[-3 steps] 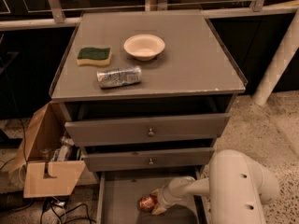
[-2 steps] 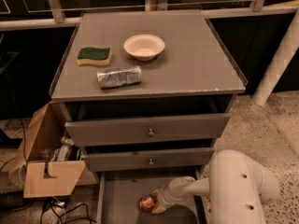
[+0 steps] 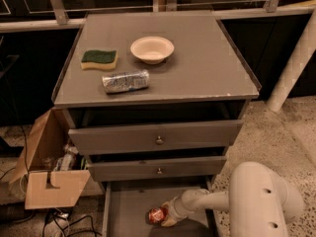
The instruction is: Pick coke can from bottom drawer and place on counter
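Note:
The coke can is a small red can lying in the open bottom drawer, near the middle of its grey floor. My gripper reaches in from the right on a white arm and sits right against the can's right end. The counter is the flat grey top of the cabinet above.
On the counter lie a green-and-yellow sponge, a white bowl and a silver-blue can on its side. The two upper drawers with brass knobs stand slightly pulled out. An open cardboard box sits on the floor at left.

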You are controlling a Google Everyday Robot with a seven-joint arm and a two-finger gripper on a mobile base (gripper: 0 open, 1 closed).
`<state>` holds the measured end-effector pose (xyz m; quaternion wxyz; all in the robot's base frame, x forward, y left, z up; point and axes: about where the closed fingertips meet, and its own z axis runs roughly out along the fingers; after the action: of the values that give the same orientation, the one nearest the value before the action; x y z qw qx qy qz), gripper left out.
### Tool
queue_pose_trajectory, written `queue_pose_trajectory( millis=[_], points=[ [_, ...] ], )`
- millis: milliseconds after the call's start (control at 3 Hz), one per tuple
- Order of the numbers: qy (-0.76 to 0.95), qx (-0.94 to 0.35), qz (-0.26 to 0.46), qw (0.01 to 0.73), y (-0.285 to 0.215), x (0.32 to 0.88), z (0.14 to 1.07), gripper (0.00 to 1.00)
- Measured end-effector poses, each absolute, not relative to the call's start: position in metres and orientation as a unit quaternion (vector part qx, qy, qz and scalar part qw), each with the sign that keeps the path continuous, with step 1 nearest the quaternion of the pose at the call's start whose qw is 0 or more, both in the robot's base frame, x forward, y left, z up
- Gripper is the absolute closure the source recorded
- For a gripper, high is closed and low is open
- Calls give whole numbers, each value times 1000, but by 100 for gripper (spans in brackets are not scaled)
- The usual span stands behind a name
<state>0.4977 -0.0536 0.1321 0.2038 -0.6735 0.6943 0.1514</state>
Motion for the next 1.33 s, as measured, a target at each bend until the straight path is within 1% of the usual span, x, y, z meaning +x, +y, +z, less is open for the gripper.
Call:
queue_pose_trajectory(
  millis=[667, 1000, 1333],
  points=[
    [741, -618, 106, 238, -103, 484, 189, 100],
    [771, -579, 81, 251, -133, 446, 228, 100],
    [772, -578, 83, 251, -131, 451, 229, 100]
  ],
)
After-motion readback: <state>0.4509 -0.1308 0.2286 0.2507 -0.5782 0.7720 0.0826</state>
